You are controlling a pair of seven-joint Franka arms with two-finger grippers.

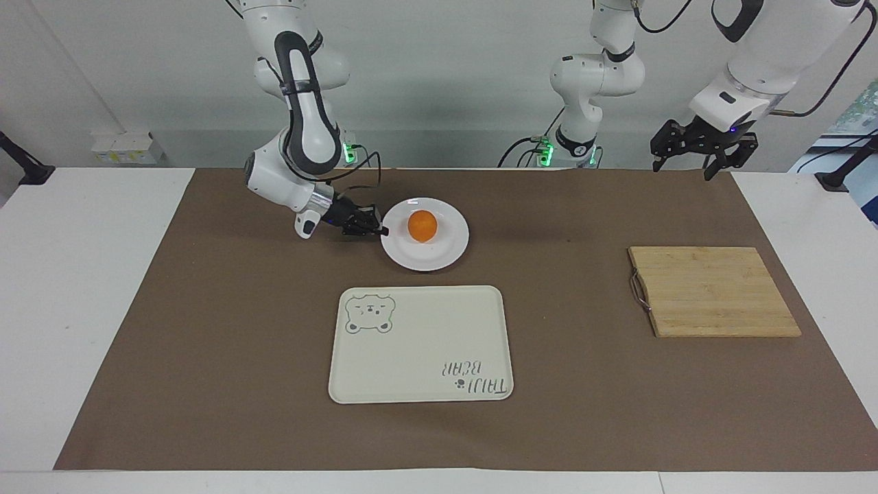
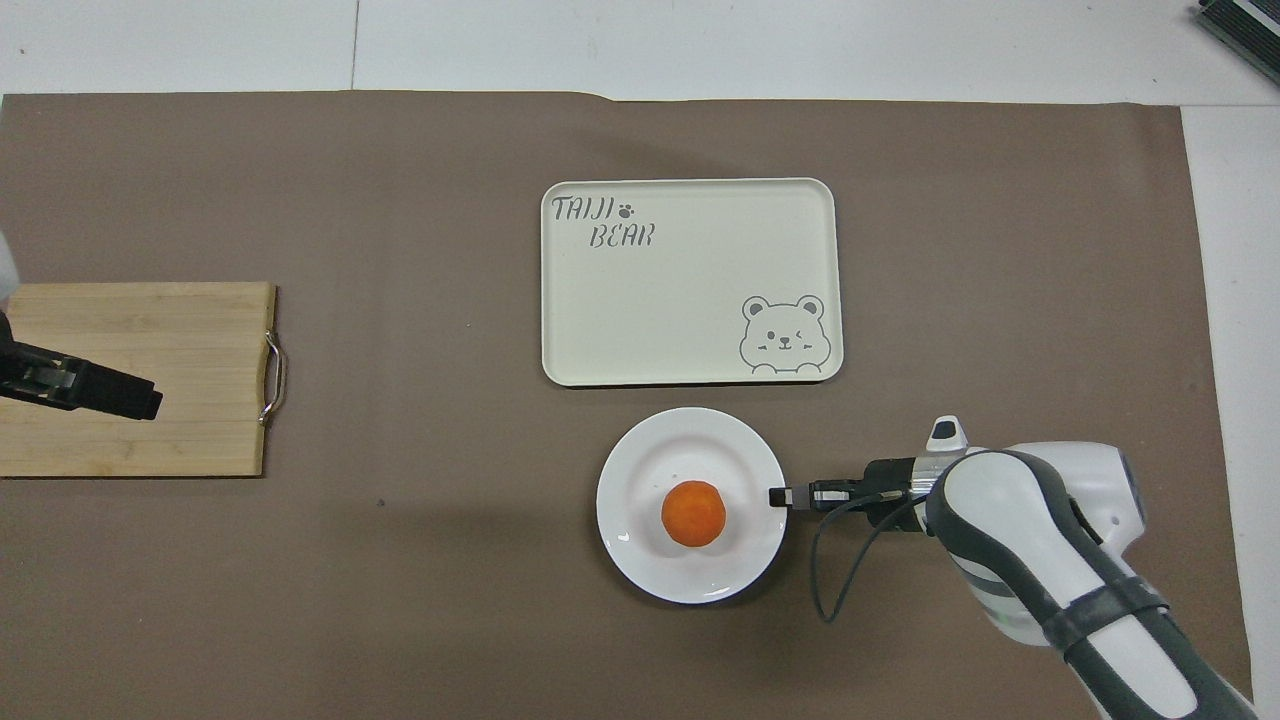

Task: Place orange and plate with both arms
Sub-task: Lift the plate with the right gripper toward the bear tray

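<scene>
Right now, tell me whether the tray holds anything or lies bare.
Bare. The tray shows only its printed bear; the orange sits on the plate beside it.

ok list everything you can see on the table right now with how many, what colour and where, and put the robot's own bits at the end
orange: one, bright orange, on the plate.
plate: one, white, on the mat, nearer the robots than the tray.
tray: one, cream with a bear drawing, mid-table.
cutting board: one, light wood with a metal handle, toward the left arm's end.
mat: one, brown, covering the table.
right hand: one, black, shut at the plate's rim.
left hand: one, black, open, raised near the cutting board's end of the table.
</scene>
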